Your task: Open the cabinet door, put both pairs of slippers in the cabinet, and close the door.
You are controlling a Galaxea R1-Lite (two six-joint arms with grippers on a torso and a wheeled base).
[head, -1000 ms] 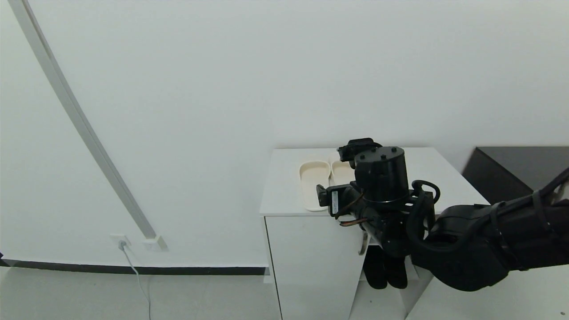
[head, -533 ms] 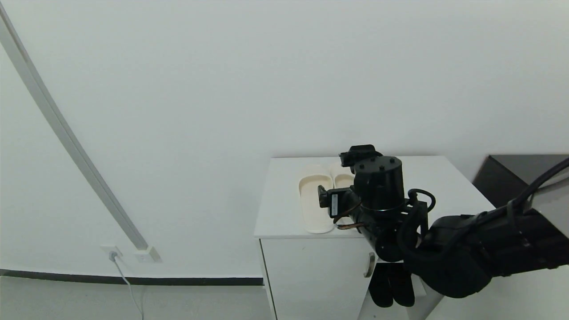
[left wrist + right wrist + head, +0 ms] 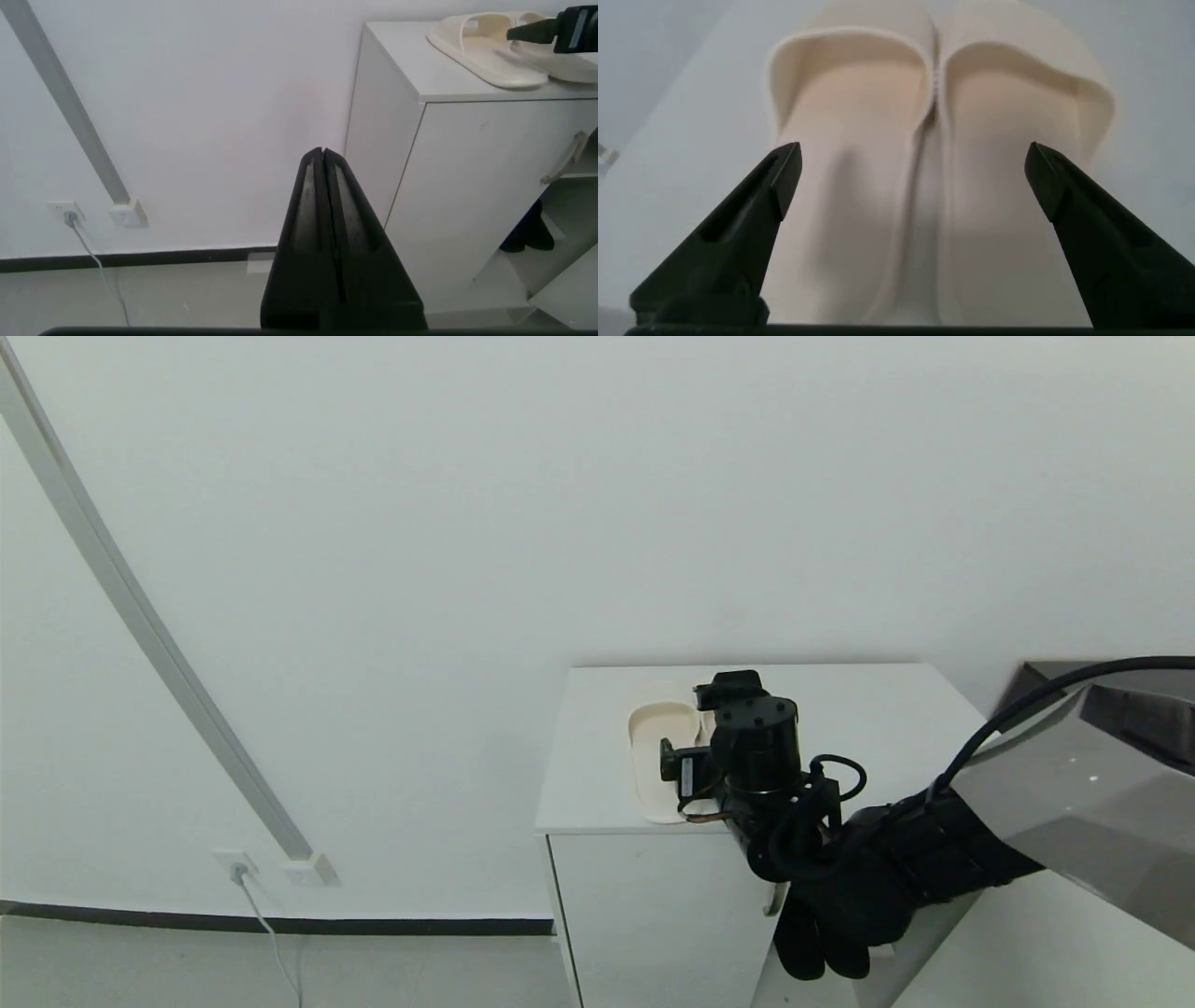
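A pair of cream, moulded foam slippers point(image 3: 659, 758) point(image 3: 934, 196) point(image 3: 491, 45) lies side by side, touching, on top of a white cabinet point(image 3: 653, 905) point(image 3: 448, 187) that stands against a pale wall. The right gripper point(image 3: 913, 159) hangs just above the pair, its two black fingers point(image 3: 747, 233) spread wide, one over each slipper, with nothing held between them. Below, a pair of black slippers point(image 3: 822, 947) point(image 3: 529, 233) lies flat inside the cabinet, whose right side is open beside a closed front panel with a pale handle point(image 3: 563, 159). The left gripper point(image 3: 323, 157) sits lower, out to the cabinet's left, fingers pressed together and empty. A grey conduit strip point(image 3: 140, 616) point(image 3: 70, 112) slants down the wall to a socket with a plugged-in cable point(image 3: 235, 868) point(image 3: 65, 213) near the floor.
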